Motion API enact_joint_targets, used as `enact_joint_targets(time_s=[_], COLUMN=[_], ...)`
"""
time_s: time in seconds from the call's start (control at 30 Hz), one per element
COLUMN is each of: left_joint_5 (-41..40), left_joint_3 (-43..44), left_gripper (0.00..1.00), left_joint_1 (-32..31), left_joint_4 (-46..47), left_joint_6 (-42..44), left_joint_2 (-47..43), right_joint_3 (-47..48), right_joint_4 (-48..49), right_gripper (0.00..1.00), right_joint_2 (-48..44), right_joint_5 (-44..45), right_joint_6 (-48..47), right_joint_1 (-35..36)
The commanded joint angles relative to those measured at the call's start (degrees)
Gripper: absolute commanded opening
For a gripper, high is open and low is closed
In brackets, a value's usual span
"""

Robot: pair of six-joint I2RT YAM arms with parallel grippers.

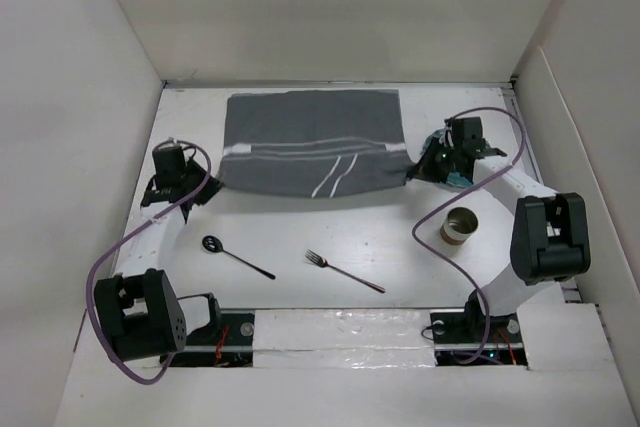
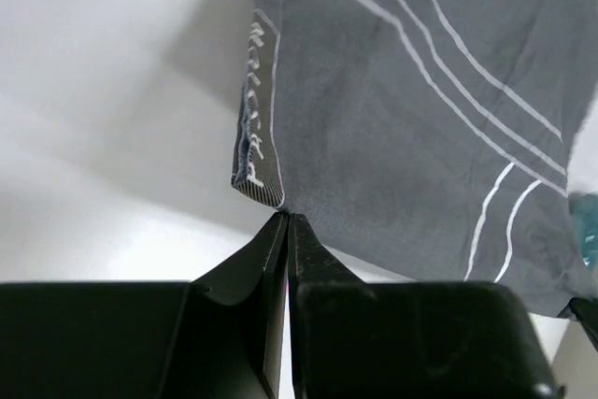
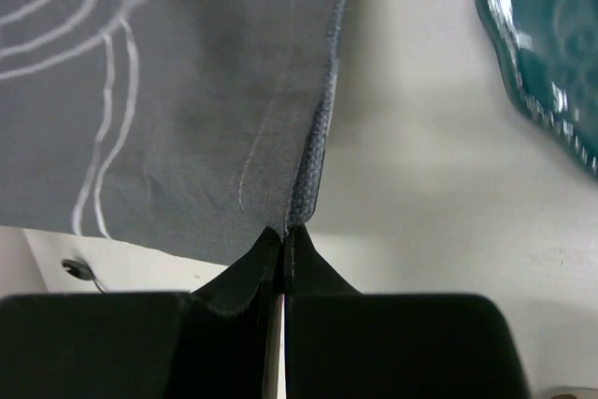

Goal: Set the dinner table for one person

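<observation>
Your left gripper was pinched shut on the near left corner of the grey striped placemat, which stretched across the far middle of the white dinner table. Nearer the arm bases, a spoon and a fork lay apart on the bare top. Your right gripper was clamped on the placemat's near right corner, a teal plate just beside it and a brown cup closer in.
</observation>
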Motion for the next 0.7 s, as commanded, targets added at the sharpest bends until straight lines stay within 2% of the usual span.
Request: enact_joint_targets(time_s=[0.0, 0.2, 0.4, 0.67], left_joint_5=[0.02, 0.1, -0.69, -0.51], left_joint_3=[-3.98, -7.15, -10.31, -7.77], left_gripper=[0.0, 0.0, 0.0, 0.0], left_joint_1=[0.36, 0.36, 0.36, 0.36], left_joint_4=[2.51, -0.83, -4.26, -7.69], left_joint_6=[0.59, 1.56, 2.09, 2.62], left_joint_2=[-3.19, -1.78, -6.43, -5.03], right_joint_3=[-5.01, -11.25, -14.15, -18.99], right_joint_4=[6.82, 2.87, -2.84, -6.28], right_gripper=[0.0, 0.0, 0.0, 0.0], right_joint_2=[-3.41, -6.22, -10.7, -16.86], right_joint_5=[-1.6, 1.92, 4.2, 5.52], right_joint_6=[-1.25, -4.5, -7.84, -8.99], right_joint_1=[0.5, 1.03, 1.03, 2.08])
